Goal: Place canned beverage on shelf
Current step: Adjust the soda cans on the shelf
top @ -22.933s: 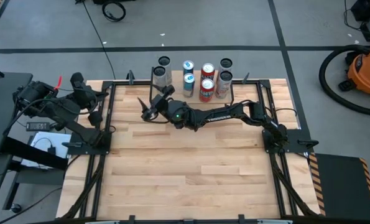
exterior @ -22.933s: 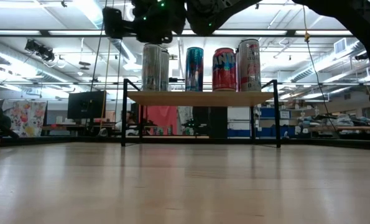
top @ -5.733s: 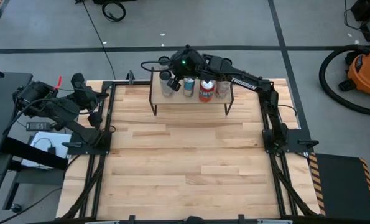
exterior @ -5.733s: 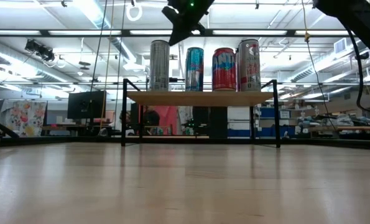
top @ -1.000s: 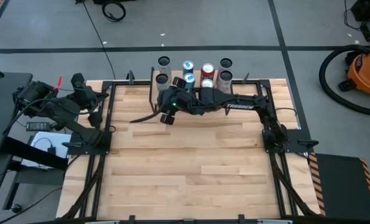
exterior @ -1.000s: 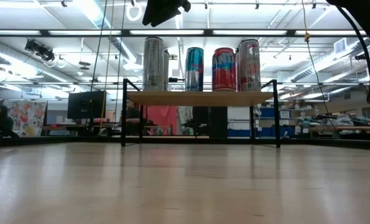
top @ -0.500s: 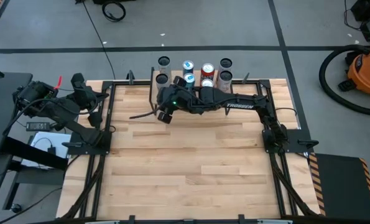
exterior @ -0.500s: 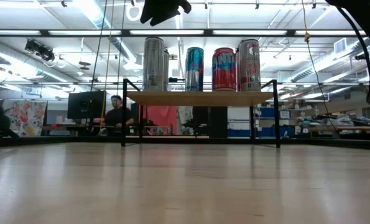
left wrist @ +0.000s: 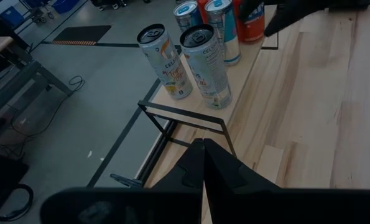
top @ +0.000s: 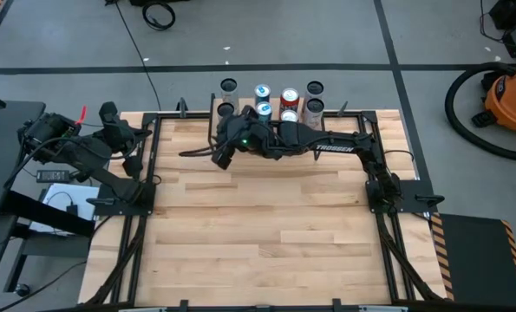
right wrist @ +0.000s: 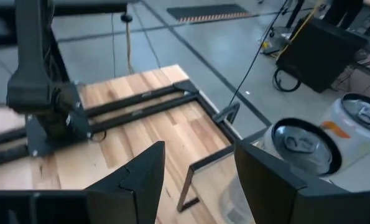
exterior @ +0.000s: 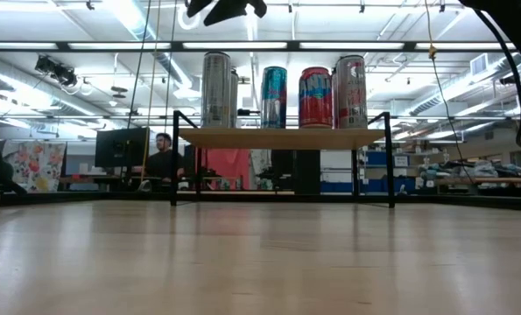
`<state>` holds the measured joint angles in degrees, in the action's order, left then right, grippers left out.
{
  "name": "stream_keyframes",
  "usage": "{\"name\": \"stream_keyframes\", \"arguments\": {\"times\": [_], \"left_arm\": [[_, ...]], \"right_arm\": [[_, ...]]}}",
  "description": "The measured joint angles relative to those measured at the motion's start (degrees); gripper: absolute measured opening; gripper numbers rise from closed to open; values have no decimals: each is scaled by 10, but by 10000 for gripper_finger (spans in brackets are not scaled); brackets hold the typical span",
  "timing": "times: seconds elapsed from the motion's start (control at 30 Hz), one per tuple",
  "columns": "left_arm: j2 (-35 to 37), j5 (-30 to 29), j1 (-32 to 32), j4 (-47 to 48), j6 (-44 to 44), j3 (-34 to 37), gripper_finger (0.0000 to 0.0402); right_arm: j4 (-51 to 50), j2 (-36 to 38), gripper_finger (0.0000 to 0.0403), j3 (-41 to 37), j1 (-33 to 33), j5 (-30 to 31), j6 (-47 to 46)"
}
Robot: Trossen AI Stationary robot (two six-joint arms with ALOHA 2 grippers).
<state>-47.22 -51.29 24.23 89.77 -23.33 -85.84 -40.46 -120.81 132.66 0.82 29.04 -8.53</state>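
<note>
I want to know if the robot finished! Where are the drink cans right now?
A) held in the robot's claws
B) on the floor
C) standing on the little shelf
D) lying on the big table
C: the cans stand upright in a row on the shelf, and the right gripper is open with nothing between its fingers.

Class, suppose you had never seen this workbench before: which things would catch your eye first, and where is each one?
The row of tall drink cans, silver, blue and red, standing on the small light-wood shelf on black metal legs at the table's far edge. Next, the dark right arm stretched across just in front of the shelf, its open right gripper empty near the shelf's left end. The left gripper waits shut at the table's left side.
</note>
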Motion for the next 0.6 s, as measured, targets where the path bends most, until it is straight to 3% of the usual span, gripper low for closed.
{"name": "stream_keyframes", "arguments": {"times": [0.17,0.47,0.6], "left_arm": [[0,0,0,0,0,0,7],[0,0,0,0,2,0,7],[0,0,0,0,2,0,7]], "right_arm": [[17,0,203,-1,-1,35,-11],[128,1,205,-89,-5,68,-22],[137,0,223,-95,-16,98,-21]]}}
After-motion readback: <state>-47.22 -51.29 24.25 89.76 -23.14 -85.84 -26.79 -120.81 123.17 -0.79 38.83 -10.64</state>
